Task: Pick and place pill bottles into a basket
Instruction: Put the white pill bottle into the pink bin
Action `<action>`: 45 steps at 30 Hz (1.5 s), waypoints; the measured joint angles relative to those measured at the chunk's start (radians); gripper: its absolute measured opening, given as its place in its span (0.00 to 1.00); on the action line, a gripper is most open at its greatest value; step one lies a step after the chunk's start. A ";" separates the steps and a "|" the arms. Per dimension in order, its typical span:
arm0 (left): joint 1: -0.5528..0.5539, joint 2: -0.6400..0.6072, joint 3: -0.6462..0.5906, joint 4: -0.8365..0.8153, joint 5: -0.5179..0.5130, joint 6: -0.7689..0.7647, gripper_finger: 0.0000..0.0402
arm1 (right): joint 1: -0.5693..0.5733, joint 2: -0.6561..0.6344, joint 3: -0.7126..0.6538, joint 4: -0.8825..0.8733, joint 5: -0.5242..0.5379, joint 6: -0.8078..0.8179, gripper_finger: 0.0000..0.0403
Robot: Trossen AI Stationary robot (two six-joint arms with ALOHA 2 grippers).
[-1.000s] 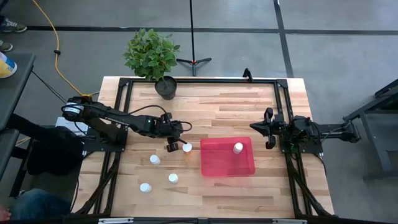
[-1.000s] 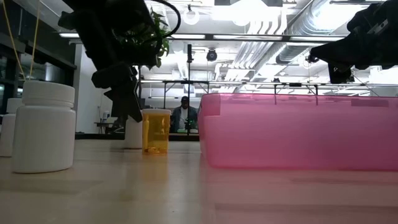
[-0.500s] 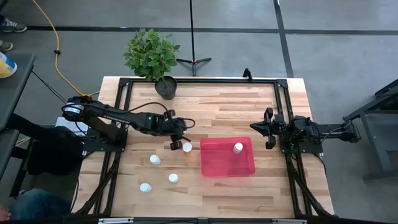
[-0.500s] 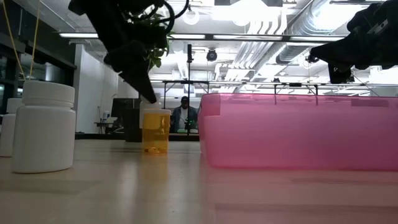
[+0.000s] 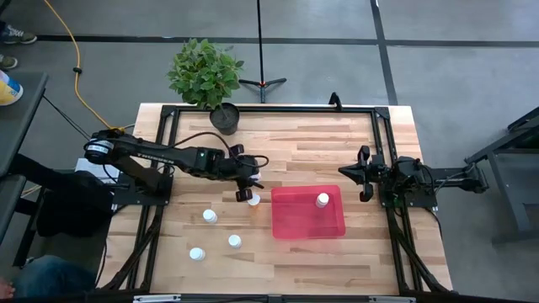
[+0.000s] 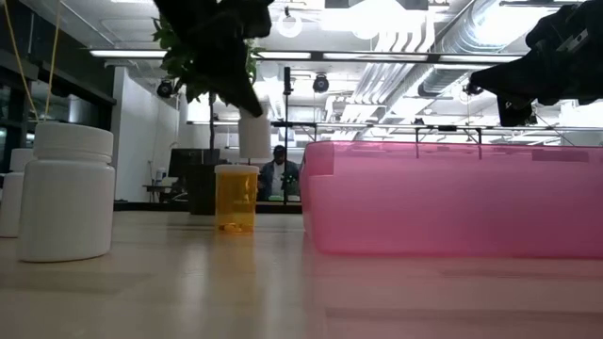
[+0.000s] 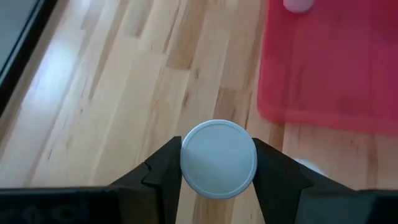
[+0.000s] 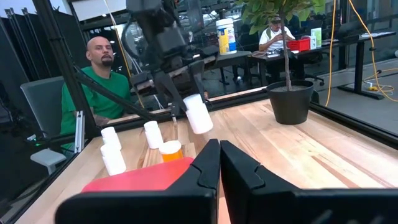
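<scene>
High view, red basket (image 5: 296,220) holding one pill bottle (image 5: 322,199), left end effector (image 5: 248,190) gripping another bottle (image 7: 218,159), right end effector (image 5: 365,174) closed

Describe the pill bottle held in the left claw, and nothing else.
The pill bottle is a small white cylinder with a flat, round white cap, apparently plastic. The left claw is shut on it, one dark finger on each side. It is lifted off the wooden table, tilted in the right wrist view, between the loose bottles and the red basket.

Pill bottle (image 7: 218,159) now up off table, in left gripper (image 7: 217,168).
</scene>
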State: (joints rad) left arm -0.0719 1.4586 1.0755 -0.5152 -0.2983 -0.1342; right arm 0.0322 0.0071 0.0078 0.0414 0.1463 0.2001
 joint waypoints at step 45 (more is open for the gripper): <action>-0.001 0.157 0.028 0.573 0.169 -0.078 0.49 | 0.000 0.040 0.000 -0.002 -0.003 0.000 0.00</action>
State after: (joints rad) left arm -0.0727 1.6151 1.1034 0.0576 -0.1289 -0.2117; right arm 0.0324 0.0466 0.0076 0.0395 0.1429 0.2005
